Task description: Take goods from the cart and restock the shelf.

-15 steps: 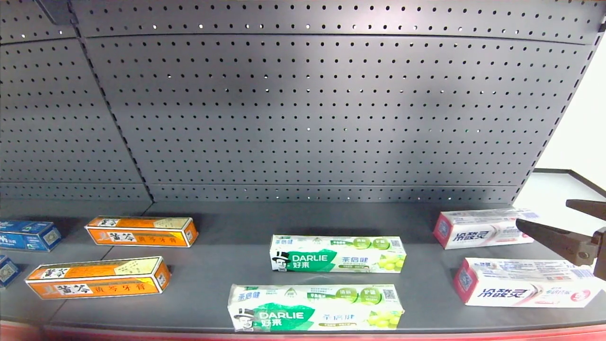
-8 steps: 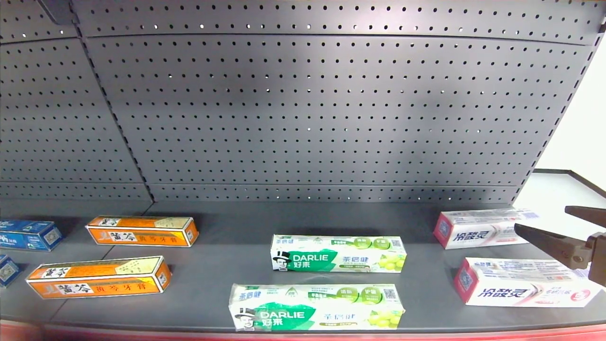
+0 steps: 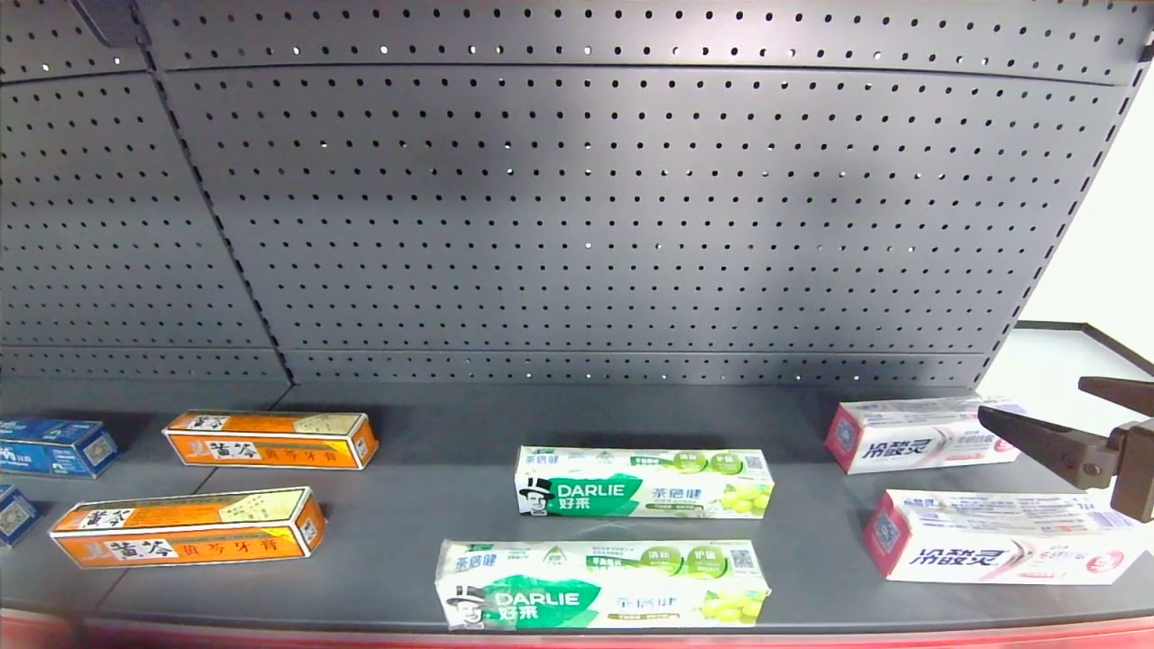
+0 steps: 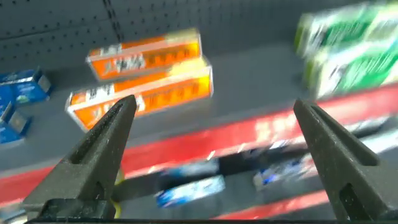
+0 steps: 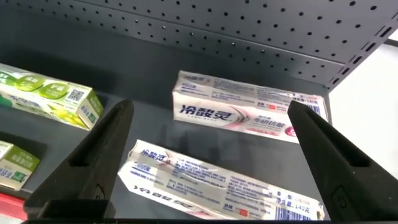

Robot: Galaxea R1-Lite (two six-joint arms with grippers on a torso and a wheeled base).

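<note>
Right gripper [image 3: 1032, 399] hangs at the right end of the shelf [image 3: 451, 424], fingers spread wide, nothing between them. Below it two white toothpaste boxes [image 3: 992, 541] lie flat, one behind the other, apart. Green boxes [image 3: 642, 482] occupy the middle, orange boxes [image 3: 270, 439] the left. Left gripper [image 4: 214, 104] sits low before the red front edge [image 4: 249, 134], fingers likewise spread and empty. Judgement: a placing step appears complete. The next move calls for a turn to the cart, a grasp across a box's narrow width, and clearance from stock on the shelf
</note>
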